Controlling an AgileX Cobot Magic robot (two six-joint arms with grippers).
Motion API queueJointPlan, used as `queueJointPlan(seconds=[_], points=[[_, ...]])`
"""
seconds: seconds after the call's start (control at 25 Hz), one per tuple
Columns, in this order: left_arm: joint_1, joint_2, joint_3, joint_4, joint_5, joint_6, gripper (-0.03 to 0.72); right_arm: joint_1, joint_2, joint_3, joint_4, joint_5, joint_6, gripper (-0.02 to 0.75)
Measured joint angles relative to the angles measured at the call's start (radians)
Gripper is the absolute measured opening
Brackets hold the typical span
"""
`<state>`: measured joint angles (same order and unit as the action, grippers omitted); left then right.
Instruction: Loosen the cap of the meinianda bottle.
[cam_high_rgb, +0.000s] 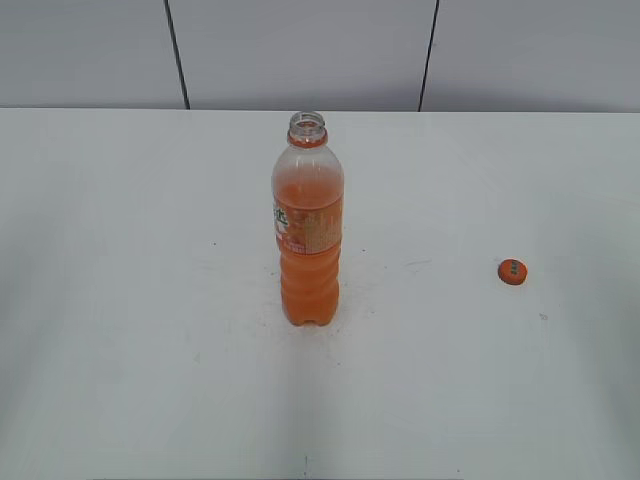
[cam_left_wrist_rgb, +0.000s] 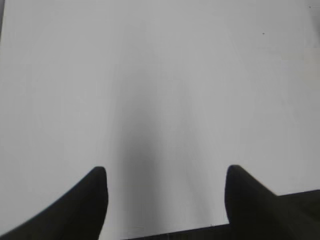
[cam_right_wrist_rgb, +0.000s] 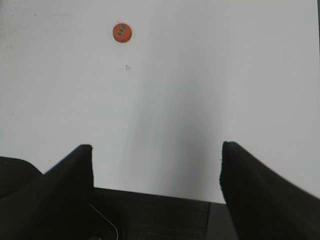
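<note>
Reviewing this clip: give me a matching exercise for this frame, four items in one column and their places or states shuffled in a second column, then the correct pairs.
Items:
1. meinianda bottle
2. cap
3. left gripper
4. right gripper

States:
A. lies flat on the table, off to the bottle's right in the exterior view
B. open over bare table, no object in its view
C. stands upright mid-table with its mouth uncovered
D. open, with the orange disc far ahead in its view

Pairs: 1-C, 2-A, 3-B, 4-D
</note>
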<state>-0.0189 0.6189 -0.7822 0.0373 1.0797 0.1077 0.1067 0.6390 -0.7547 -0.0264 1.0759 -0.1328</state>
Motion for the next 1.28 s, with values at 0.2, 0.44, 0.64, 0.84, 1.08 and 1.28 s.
queueJointPlan(seconds=[0.2, 0.44, 0.64, 0.84, 1.08, 1.28], points=[[0.000, -0.124, 0.141, -0.037, -0.009, 0.000, 0.453, 0.000, -0.151, 0.153, -0.018, -0.001, 0.013, 0.592], [0.000, -0.232, 0.213, -0.037, -0.038, 0.000, 0.447, 0.000, -0.321, 0.290, -0.020, -0.015, 0.032, 0.592], [0.000, -0.346, 0.213, -0.037, -0.042, 0.000, 0.446, 0.000, -0.473, 0.312, -0.019, -0.047, 0.037, 0.592], [0.000, -0.497, 0.213, -0.037, -0.044, 0.000, 0.446, 0.000, -0.637, 0.312, -0.019, -0.052, 0.038, 0.592], [0.000, -0.611, 0.213, -0.037, -0.043, 0.000, 0.446, 0.000, -0.647, 0.312, -0.019, -0.054, 0.041, 0.592], [0.000, -0.606, 0.213, -0.037, -0.043, 0.000, 0.446, 0.000, -0.647, 0.312, -0.022, -0.055, 0.041, 0.592]])
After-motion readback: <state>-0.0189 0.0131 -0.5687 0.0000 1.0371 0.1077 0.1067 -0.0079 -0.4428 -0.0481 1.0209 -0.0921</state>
